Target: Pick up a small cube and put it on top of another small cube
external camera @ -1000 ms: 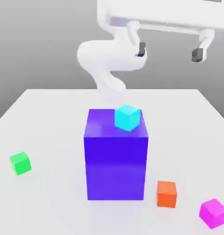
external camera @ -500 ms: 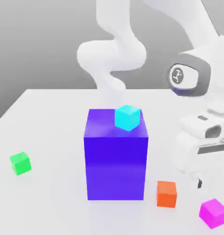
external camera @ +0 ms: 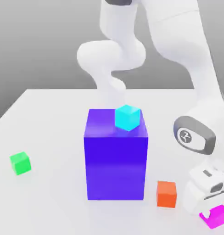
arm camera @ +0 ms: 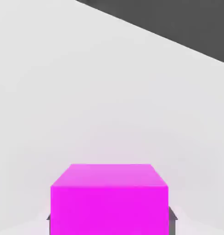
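Exterior view first: the white desk spreads out under everything, and the big white arm bends down over it from above, its wrist dropping low toward the exterior view's right of the tall blue block. That blue block stands upright near the middle of the desk and serves well as the landmark. On its top face, near the edge toward the exterior view's right, sits a small cyan cube, touching the block's top.

Well apart from the blue block on the exterior view's left, a green cube rests on the desk by itself. Just beside the block's near corner on the exterior view's right, an orange cube sits on the desk. Farther from the block than the orange cube, on the same side and nearer the front edge, lies the magenta cube, and the arm's hand is down right on top of it, covering part of it.

From the hand view, the magenta cube sits square between the tool, with a dark finger showing against each side face. The tool is pinching the magenta cube, which appears to be on the desk.
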Robot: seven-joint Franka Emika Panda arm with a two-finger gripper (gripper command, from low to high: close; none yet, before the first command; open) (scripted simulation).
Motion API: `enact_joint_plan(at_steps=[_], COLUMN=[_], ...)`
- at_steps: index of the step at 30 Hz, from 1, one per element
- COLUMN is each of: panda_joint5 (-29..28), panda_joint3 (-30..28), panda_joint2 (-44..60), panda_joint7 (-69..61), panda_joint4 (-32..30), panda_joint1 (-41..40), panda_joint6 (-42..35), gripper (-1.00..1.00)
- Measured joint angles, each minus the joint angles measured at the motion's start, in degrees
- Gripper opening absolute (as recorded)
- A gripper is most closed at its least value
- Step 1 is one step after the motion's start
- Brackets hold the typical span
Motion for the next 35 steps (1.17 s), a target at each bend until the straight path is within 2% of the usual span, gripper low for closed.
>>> enact_joint_plan(at_steps=[5, 18, 20, 24, 26, 32, 33, 35], panda_joint5=[4.6, 10.9, 12.0, 15.2, 16.8, 23.0, 23.7, 23.7], panda_joint3=[3.4, -12.4, -15.6, -23.4, -26.7, -25.3, -24.8, -24.8], panda_joint2=[-7.7, -21.2, -23.7, -29.5, -31.6, -22.0, -20.7, -20.7], panda_joint7=[-4.9, -12.4, -13.6, -17.4, -19.0, -23.6, -24.1, -24.1], panda_joint4=[-0.6, -13.6, -16.3, -21.9, -24.8, -25.8, -25.7, -25.7], panda_joint1=[-3.8, -24.6, -29.8, -47.6, -53.7, -55.4, -55.8, -55.8], panda_joint6=[-5.0, -4.1, -3.9, -3.9, -4.0, 5.7, 6.9, 6.9], gripper=[-1.0, -1.0, -1.0, -1.0, -1.0, -1.0, 1.0, 1.0])
